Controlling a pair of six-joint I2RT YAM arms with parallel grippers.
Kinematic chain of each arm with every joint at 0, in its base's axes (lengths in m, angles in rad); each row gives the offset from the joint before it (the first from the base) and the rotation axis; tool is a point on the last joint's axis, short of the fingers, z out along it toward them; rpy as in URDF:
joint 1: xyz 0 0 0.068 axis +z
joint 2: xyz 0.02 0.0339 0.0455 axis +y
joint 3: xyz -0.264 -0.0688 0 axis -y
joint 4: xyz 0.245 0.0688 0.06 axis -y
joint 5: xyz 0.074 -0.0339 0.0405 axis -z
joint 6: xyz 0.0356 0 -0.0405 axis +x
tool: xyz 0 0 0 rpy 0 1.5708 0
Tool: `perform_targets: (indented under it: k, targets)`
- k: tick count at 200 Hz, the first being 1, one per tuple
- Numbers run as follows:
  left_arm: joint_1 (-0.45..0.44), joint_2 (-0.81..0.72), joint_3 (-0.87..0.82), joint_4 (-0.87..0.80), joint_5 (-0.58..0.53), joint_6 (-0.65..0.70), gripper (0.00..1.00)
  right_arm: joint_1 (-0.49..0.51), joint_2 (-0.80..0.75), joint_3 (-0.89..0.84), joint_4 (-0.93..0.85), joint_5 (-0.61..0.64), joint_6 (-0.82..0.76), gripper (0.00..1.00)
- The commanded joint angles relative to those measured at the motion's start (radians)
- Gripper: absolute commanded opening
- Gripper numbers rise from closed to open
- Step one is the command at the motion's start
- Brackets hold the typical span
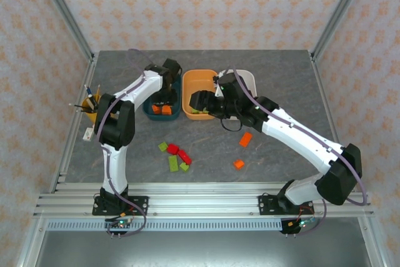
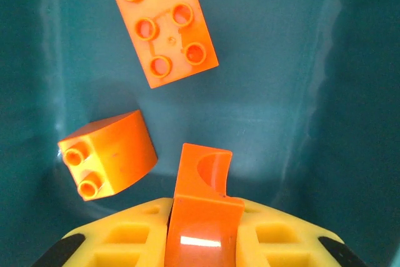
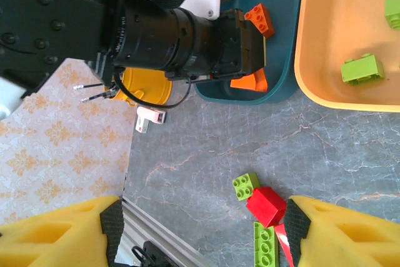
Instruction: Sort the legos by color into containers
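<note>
Left end effector (image 1: pixel 164 99) closed, low inside the teal tub (image 1: pixel 147 112), upper centre-left of the top view. Left arm folded at the elbow, wrist pointing down. Right end effector (image 1: pixel 201 101) sits at the near edge of the orange tub (image 1: pixel 200 78); right arm stretched diagonally from lower right. Loose legos (image 1: pixel 175 156) on the bench (image 1: pixel 281 79) at centre, two orange bricks (image 1: pixel 245 139) to their right.

Left wrist: yellow fingers (image 2: pixel 125 236) pinch an orange arch brick (image 2: pixel 201 176) by its flat sides, over the tub floor. Two more lie there: flat orange brick (image 2: pixel 164 26) at top, rounded orange brick (image 2: pixel 109 154) at left.

Right wrist: right end effector (image 3: pixel 200 236) open and empty. Red brick (image 3: pixel 267 205) and green bricks (image 3: pixel 245 186) lie on the bench at lower right, by one finger. Bricks are likely light, rigid, slick plastic; best taken across flat parallel sides, not the studs.
</note>
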Motion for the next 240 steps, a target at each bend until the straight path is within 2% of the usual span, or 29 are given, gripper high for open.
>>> perform_targets:
  k: [1,28,69,135,188,214,240]
  targets:
    - [0.008,0.017,0.030,0.005,-0.008,0.024,0.22,0.007,-0.018,-0.021,-0.002,0.034,0.014,0.70]
    - [0.009,0.040,0.022,0.010,-0.022,0.025,0.26,0.008,-0.023,-0.034,-0.022,0.042,0.011,0.70]
    - [0.009,0.050,0.018,0.002,-0.021,0.027,0.37,0.007,-0.020,-0.028,-0.074,0.045,-0.012,0.71]
    - [0.009,-0.081,0.083,-0.046,-0.045,0.013,0.51,0.007,-0.020,0.054,-0.228,0.100,-0.145,0.71]
    - [0.009,-0.333,0.130,-0.087,-0.055,-0.041,0.62,0.007,-0.029,0.111,-0.321,0.143,-0.269,0.71]
    - [0.007,-0.524,-0.003,-0.024,-0.005,-0.144,0.66,0.028,-0.024,0.122,-0.357,0.154,-0.336,0.71]
    - [-0.010,-0.732,-0.201,0.011,0.001,-0.246,0.68,0.110,0.022,0.137,-0.381,0.172,-0.425,0.71]
